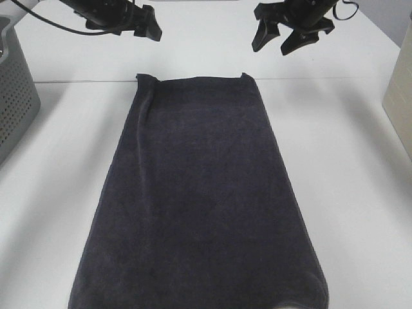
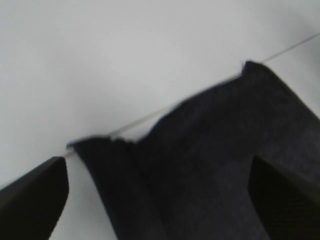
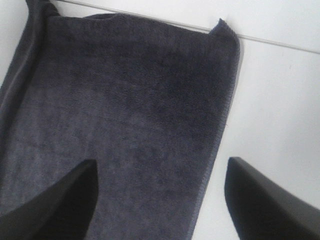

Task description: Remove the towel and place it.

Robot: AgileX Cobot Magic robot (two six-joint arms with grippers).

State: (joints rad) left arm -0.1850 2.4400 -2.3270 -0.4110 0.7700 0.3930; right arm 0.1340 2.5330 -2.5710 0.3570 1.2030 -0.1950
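The dark charcoal towel [image 1: 199, 193] lies flat and spread lengthwise on the white table [image 1: 347, 161], its far edge along a seam line, its near end running off the bottom of the exterior view. My left gripper [image 1: 149, 27] hangs open and empty above the table, beyond the towel's far left corner. My right gripper [image 1: 280, 37] hangs open and empty beyond the far right corner. The left wrist view shows the towel's far edge [image 2: 210, 150] between the open fingers [image 2: 30, 195]. The right wrist view shows the towel's far right corner [image 3: 125, 115] between its open fingers [image 3: 60, 205].
A grey perforated basket [image 1: 13, 96] stands at the left edge of the table. A beige box [image 1: 400, 96] stands at the right edge. A seam [image 1: 322, 78] runs across the table at the towel's far edge.
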